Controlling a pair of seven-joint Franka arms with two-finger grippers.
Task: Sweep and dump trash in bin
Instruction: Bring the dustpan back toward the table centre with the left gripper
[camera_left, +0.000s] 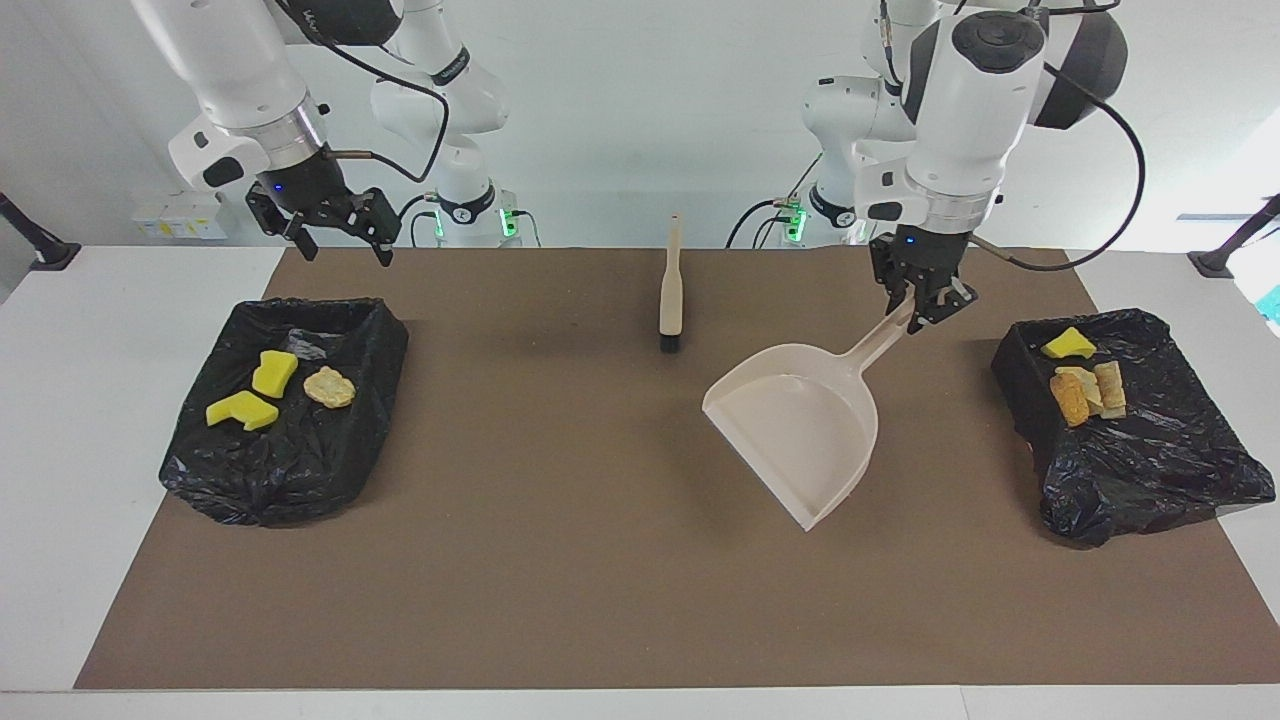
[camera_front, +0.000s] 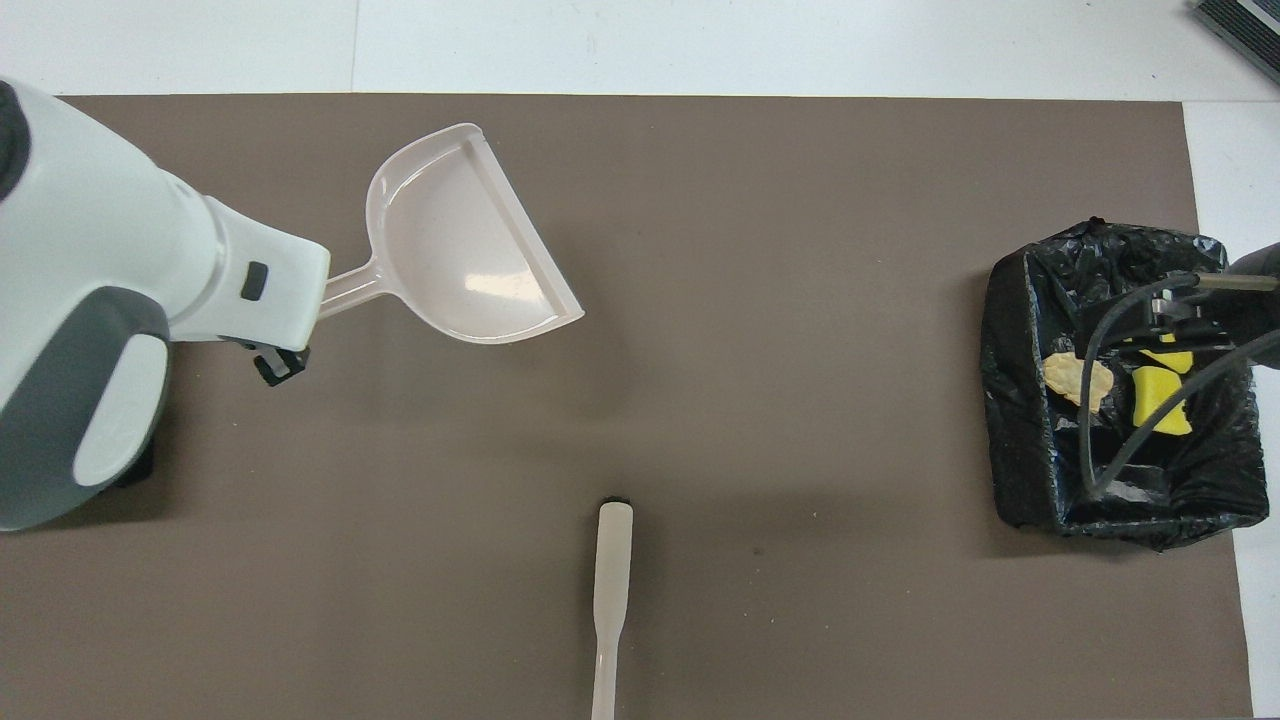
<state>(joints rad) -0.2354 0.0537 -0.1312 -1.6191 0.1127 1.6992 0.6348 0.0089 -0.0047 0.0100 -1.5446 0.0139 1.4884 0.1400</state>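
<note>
The beige dustpan (camera_left: 800, 430) (camera_front: 470, 260) is empty and hangs tilted over the brown mat, between the brush and the bin at the left arm's end. My left gripper (camera_left: 920, 312) is shut on the dustpan's handle. The trash lies in two black-lined bins. The bin (camera_left: 290, 410) (camera_front: 1120, 400) at the right arm's end holds two yellow sponge chunks (camera_left: 273, 372) and a pastry lump (camera_left: 329, 387). The other bin (camera_left: 1150, 460) holds a yellow chunk (camera_left: 1068, 344) and bread lumps (camera_left: 1088, 392). My right gripper (camera_left: 345, 250) waits open above its bin's near rim.
The beige brush (camera_left: 670, 300) (camera_front: 612, 590) lies on the mat (camera_left: 600, 560) near the robots, midway between the arms, bristles pointing away from them. In the overhead view my left arm (camera_front: 100, 300) covers the bin at its end.
</note>
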